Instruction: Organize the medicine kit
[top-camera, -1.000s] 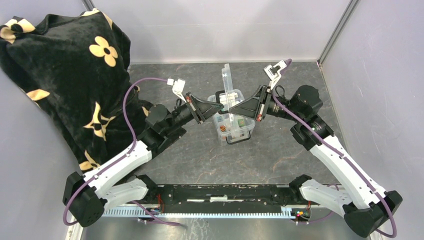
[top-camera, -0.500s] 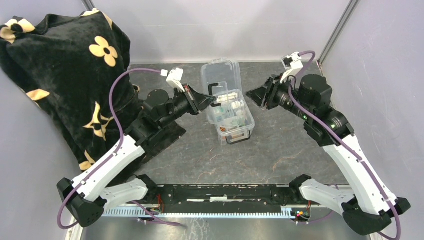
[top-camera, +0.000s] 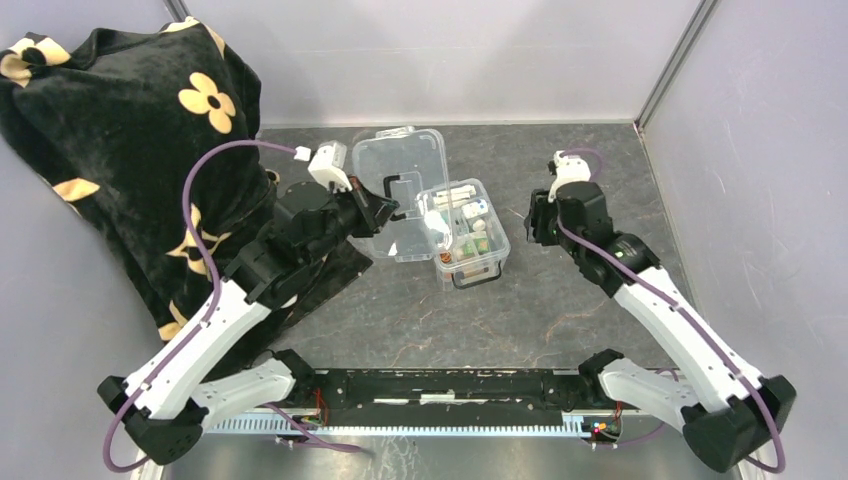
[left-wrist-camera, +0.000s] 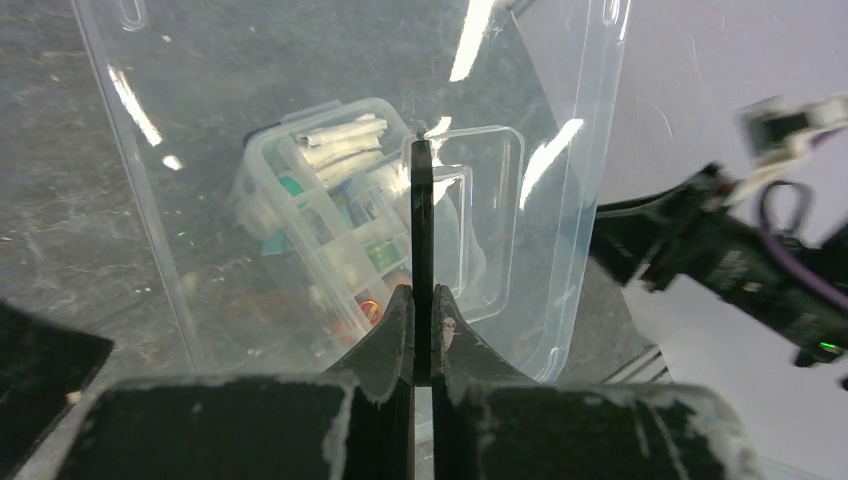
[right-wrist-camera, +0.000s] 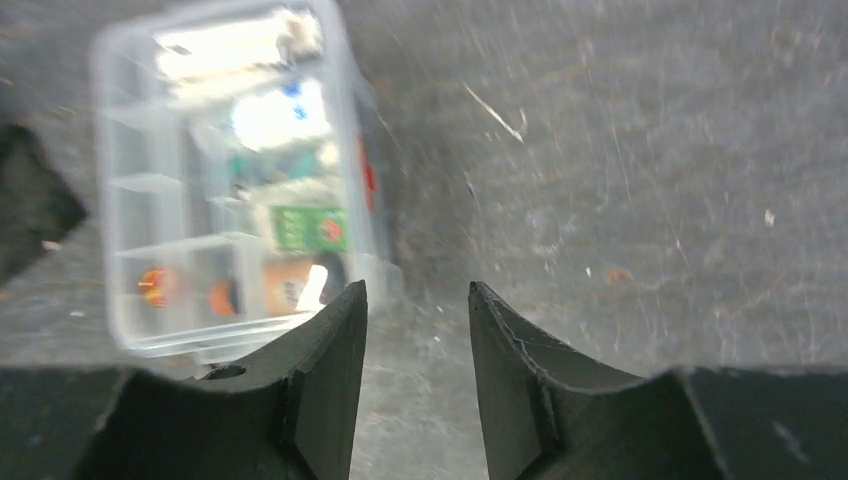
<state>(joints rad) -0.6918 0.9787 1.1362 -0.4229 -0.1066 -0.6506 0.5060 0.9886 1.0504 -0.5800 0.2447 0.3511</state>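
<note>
Top external: one clear plastic medicine kit (top-camera: 498, 240); left gripper (left-wrist-camera: 423, 295) pinching its black handle (left-wrist-camera: 422, 200); right gripper (right-wrist-camera: 415, 290) agape, 3 o'clock.

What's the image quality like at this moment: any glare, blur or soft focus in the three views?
Top external: evenly lit and sharp. Left wrist: white glare streaks run across the clear lid pinched in the left end effector, and the right arm behind it looks smeared. Right wrist: the medicine kit is blurred, while the fingers of the open right end effector are crisp.
</note>
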